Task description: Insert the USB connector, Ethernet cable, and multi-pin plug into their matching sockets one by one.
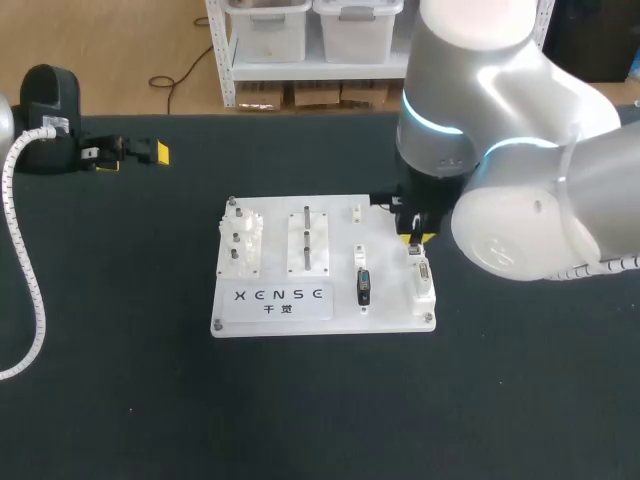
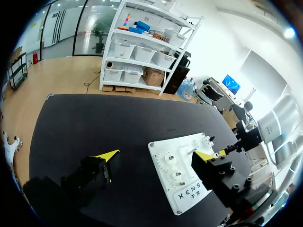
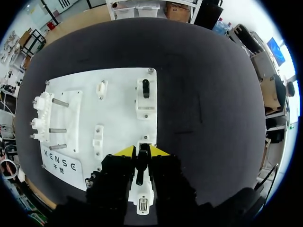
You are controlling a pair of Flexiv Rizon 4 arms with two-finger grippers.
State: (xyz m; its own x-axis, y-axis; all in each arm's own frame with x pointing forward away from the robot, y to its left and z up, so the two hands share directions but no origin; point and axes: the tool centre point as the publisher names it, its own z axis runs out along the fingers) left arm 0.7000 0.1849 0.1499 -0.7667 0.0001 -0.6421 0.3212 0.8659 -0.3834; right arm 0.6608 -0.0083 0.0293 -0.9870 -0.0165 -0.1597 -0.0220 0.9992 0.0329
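Black tabletop (image 1: 120, 400) — white board (image 1: 275, 232), printed label (image 1: 280, 300); right gripper (image 3: 142, 151) pinches dark plug (image 3: 141, 161).

Clearance around board.
Black tabletop (image 1: 120, 400) lies open left of and in front of the white board (image 1: 275, 320). Gear fixture (image 1: 240, 240) and upright pins (image 1: 307, 225) block the board's left half. Right arm (image 1: 520, 190) overhangs its right rear corner, with the right gripper (image 1: 415, 238) clamping a black plug (image 3: 142, 161) over the right-edge socket strip (image 1: 423, 283).

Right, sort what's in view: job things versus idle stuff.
Job: right gripper, plug in it, socket under it, black connector already seated, board.
Idle: gears, pegs, left gripper.
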